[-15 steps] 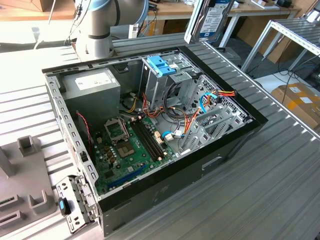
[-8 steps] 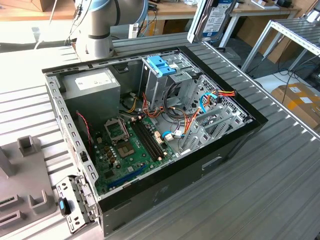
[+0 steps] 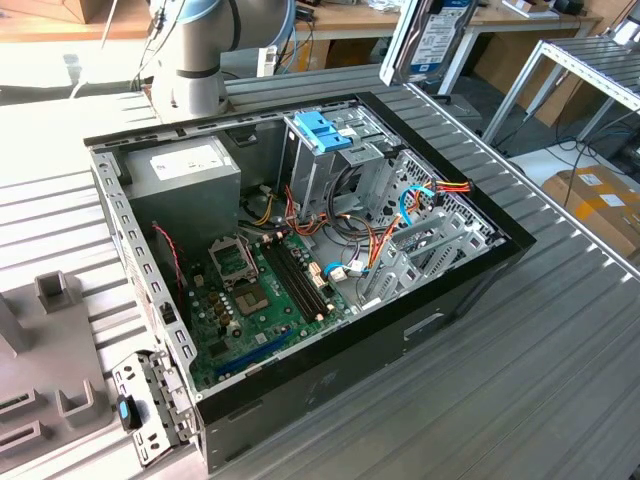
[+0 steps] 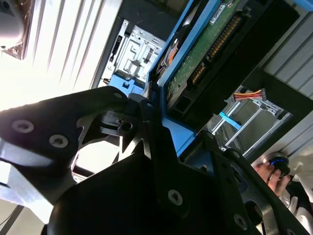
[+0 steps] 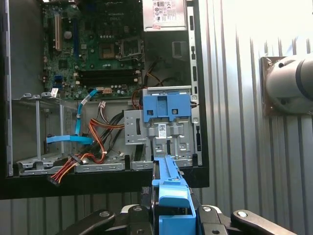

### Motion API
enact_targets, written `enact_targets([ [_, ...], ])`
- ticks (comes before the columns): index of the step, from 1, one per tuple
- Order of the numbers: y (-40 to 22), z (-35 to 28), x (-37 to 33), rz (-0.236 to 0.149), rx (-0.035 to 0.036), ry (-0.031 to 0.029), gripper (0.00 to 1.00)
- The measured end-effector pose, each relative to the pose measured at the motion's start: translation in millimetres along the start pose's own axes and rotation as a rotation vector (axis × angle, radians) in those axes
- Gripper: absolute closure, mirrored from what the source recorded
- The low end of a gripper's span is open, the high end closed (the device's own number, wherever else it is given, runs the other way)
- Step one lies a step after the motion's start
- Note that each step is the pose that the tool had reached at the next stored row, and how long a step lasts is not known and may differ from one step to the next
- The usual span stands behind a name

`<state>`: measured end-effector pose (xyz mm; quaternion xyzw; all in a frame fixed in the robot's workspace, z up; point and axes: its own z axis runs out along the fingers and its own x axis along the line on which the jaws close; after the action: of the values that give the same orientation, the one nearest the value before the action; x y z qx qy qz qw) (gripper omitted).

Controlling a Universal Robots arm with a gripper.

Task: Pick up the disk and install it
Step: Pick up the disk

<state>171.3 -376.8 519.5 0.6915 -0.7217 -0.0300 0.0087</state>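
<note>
Claw (image 5: 171, 218) grips disk (image 5: 171, 183). Disk sits top of exterior view, right of middle, high over case (image 3: 400, 340). Best: keep disk straight, line rails with cage (image 5: 166, 137), go slow.

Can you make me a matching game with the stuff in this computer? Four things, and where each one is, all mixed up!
Things:
1. the disk
2. blue handle
3. green motherboard
4. grey power supply box

Places:
A. lying flat on the floor of the open case, full of slots and chips
B. held in the pincer, up above the case
C. on top of the grey metal cage
D. tucked in a corner of the case

Pairs: 1-B, 2-C, 3-A, 4-D
</note>
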Motion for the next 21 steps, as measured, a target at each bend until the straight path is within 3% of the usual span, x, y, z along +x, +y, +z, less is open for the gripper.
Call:
enact_targets([
  [21,-24.9,-1.3,-1.1,0.000,0.0000,-0.0001,0.63],
])
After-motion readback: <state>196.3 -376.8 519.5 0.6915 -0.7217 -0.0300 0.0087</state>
